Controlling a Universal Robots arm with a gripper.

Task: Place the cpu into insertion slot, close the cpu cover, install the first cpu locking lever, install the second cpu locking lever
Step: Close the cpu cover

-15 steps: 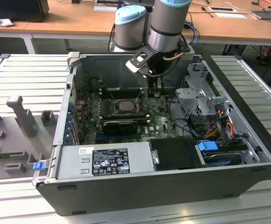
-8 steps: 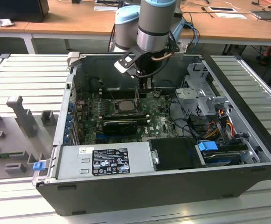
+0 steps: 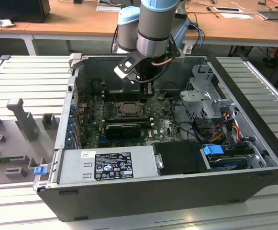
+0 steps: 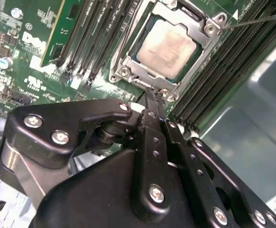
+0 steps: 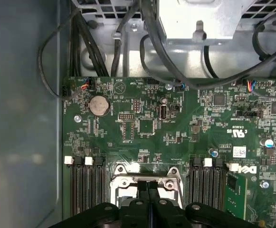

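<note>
The cpu (image 4: 168, 45), a pale silvery square, lies in the insertion slot (image 3: 127, 109) on the green motherboard (image 5: 176, 123). The silver cpu cover (image 4: 142, 80) lies flat around it, framing its face. A thin metal lever rod (image 4: 256, 21) sticks out from one corner of the socket. My gripper (image 4: 151, 97) is shut, its black fingers pressed together with nothing between them. Its tips hover at the socket's edge, close above the cover frame (image 5: 145, 176). In the exterior view the gripper (image 3: 147, 91) hangs just behind the socket.
Black memory slots (image 4: 85, 42) flank the socket on both sides. A black graphics card (image 3: 123, 128) lies in front of it, then the power supply (image 3: 110, 165). A drive cage (image 3: 205, 96) with cables stands at the exterior view's right. The case wall (image 5: 23, 118) is close by.
</note>
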